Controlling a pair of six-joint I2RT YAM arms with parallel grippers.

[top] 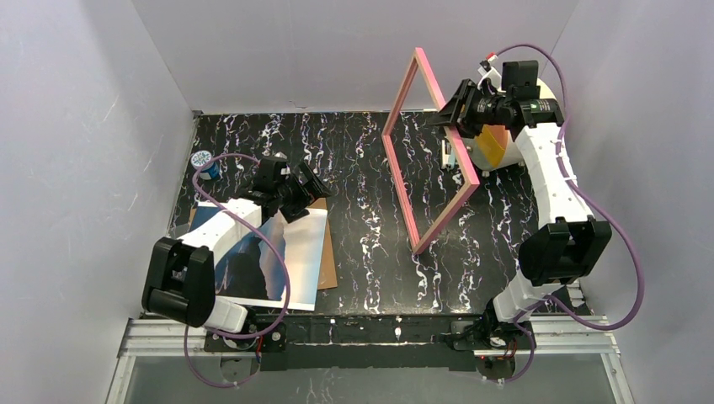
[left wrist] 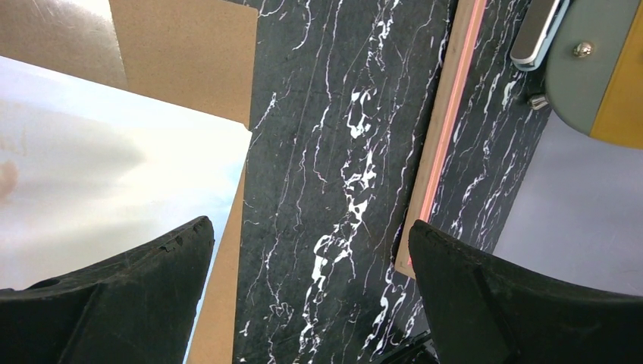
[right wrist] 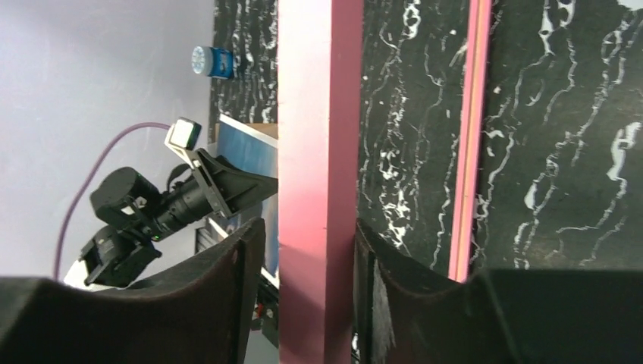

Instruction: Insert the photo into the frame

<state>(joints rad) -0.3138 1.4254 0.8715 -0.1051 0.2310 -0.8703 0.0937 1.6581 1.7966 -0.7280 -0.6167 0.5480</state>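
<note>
The step looks like turning the frame (top: 447,214), tilted on edge at far right with the right gripper (top: 444,114) straddling it, clamping unclear, while the wide-open left gripper (top: 307,195) hovers over the photo (top: 248,269) near left; next, probably laying the frame flat.

One photo (top: 290,252), one frame (top: 448,215), one board (top: 327,273), one jar (top: 205,163), two arms (top: 223,223) (top: 547,177).

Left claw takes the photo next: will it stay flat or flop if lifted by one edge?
Probably floppy: the photo looks like a thin sheet lying flat on the brown board. Its glare suggests a glossy, slippery face, so the left claw may slide.
</note>
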